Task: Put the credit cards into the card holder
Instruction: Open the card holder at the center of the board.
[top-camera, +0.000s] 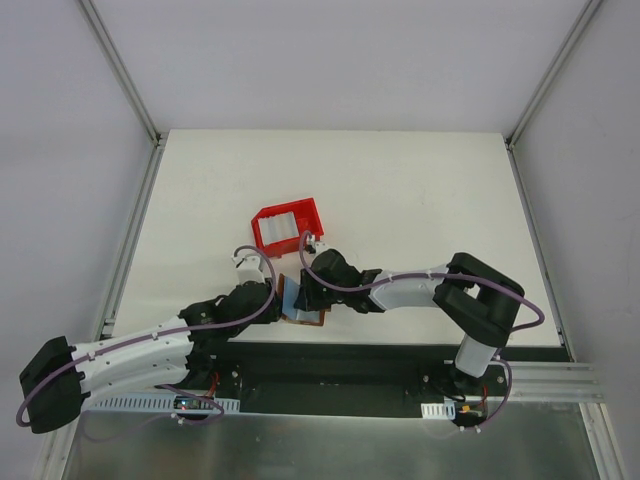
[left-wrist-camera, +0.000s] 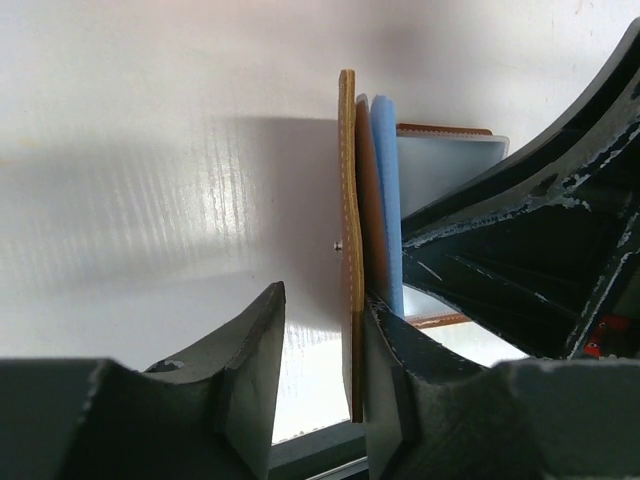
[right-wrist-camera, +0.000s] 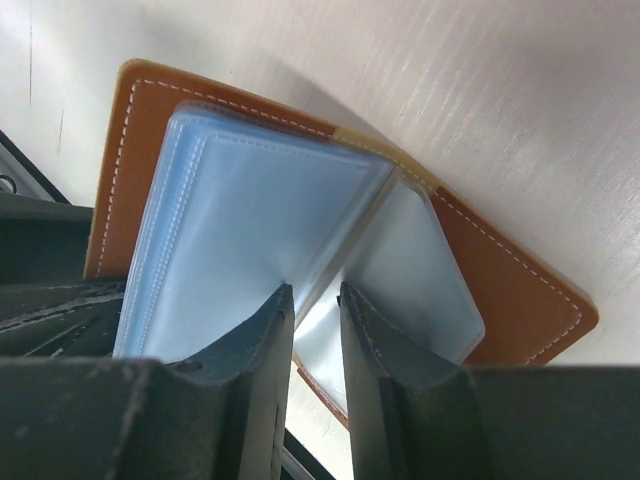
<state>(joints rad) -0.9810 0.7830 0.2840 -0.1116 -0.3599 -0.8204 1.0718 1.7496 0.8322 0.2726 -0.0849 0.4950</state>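
Looking at table (top-camera: 400, 200) first: red tray (top-camera: 262, 240) mid-table holding the credit cards (top-camera: 283, 225), card holder (top-camera: 303, 316) just nearer the bases, lying open at the near edge between both arms. Reading left gripper (left-wrist-camera: 325, 300) as spread, holder's brown cover (left-wrist-camera: 347, 200) standing edge-on in the gap against one finger, not clamped; right gripper (right-wrist-camera: 315, 292) narrowly parted over a pale sleeve (right-wrist-camera: 250, 220). Judging cards straight beyond the holder, roughly equal reach for either arm.

My left pincer (top-camera: 278, 296) and right pincer (top-camera: 303, 290) crowd each other over the open card holder (top-camera: 306, 318) at the near bench (top-camera: 430, 200) edge. The red tray (top-camera: 285, 228) stands just beyond, blocking the far side. Further left, right and far, I could pass freely.
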